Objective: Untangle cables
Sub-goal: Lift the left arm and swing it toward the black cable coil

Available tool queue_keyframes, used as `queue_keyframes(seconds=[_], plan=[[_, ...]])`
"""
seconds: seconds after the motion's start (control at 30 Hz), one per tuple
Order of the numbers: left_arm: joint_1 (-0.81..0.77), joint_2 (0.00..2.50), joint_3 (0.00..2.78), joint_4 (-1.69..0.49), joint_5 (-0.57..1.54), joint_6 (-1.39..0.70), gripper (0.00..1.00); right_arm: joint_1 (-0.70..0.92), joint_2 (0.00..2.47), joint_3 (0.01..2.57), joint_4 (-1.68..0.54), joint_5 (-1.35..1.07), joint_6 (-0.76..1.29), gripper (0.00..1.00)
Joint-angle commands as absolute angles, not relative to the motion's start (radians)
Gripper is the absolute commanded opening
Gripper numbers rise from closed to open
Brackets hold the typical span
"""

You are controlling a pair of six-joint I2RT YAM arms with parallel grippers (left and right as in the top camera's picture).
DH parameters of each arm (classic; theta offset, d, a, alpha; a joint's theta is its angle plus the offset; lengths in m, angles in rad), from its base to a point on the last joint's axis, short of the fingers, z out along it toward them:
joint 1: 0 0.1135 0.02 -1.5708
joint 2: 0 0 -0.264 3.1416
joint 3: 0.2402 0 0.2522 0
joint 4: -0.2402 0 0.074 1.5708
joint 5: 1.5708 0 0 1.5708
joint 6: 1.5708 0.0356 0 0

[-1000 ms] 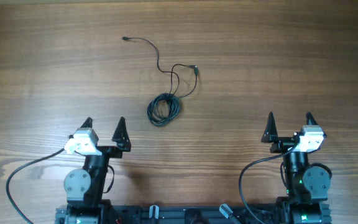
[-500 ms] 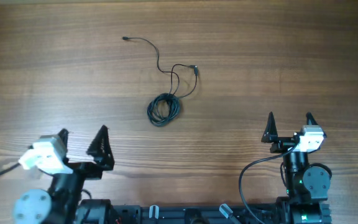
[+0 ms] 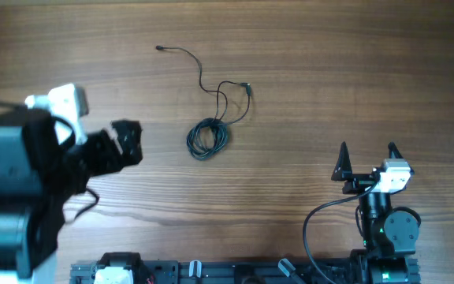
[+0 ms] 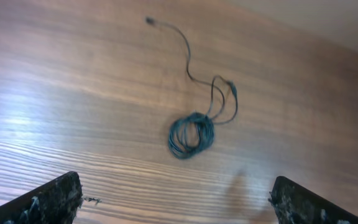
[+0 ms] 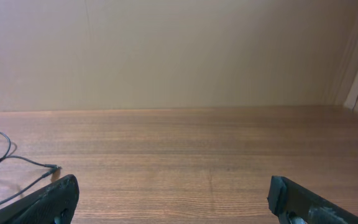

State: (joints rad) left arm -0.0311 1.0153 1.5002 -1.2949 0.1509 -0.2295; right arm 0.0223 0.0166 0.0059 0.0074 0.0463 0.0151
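Table: bare brown wood grain, carrying the cables and both arms' bases at the near edge.
Cables: thin black cord lying flat near the middle of the table. It is wound into a small tight coil with loose strands running away from the arms.
Loose strands: one makes an open loop just beyond the coil and ends in a small plug. Another wanders further off to a second plug on the far left.
Left pincer: spread wide and holding nothing. It is raised above the table to the left of the coil and apart from it. Its wrist camera looks down on the coil, and the arm is blurred in the overhead view.
Right pincer: spread wide and empty, low near its base, well apart from the coil. Only a strand end shows at the left edge of its wrist view.
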Motion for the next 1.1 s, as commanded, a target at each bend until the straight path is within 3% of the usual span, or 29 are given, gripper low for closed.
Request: queue_keyframes(seconds=[0.0,0.07,0.13,0.2,0.23,0.5,0.9,1.07], plan=[[-0.026,1.128,1.52,-1.298,0.242,-0.216,1.0,0.019,0.011,0.005,0.013,0.062,0.027,1.0],[-0.026,1.18,1.52,-1.299,0.244,-0.216,1.0,0.019,0.011,0.005,0.013,0.062,0.027,1.0],[-0.026,1.244,1.519,-1.299,0.247,-0.222,0.43,0.019,0.011,0.005,0.013,0.062,0.027,1.0],[-0.026,1.296,1.518,-1.302,0.247,-0.248,0.13,0.019,0.011,0.005,0.013,0.062,0.027,1.0],[-0.026,1.32,1.518,-1.307,0.247,-0.265,0.1,0.019,0.011,0.005,0.013,0.063,0.027,1.0],[-0.04,1.482,1.479,-1.304,0.246,-0.347,0.1,0.019,0.011,0.005,0.013,0.062,0.027,1.0],[-0.055,1.491,1.336,-1.158,0.243,-0.435,0.16,0.019,0.011,0.005,0.013,0.062,0.027,1.0],[-0.068,1.493,1.326,-1.146,0.243,-0.435,0.28,0.019,0.011,0.005,0.013,0.062,0.027,1.0]])
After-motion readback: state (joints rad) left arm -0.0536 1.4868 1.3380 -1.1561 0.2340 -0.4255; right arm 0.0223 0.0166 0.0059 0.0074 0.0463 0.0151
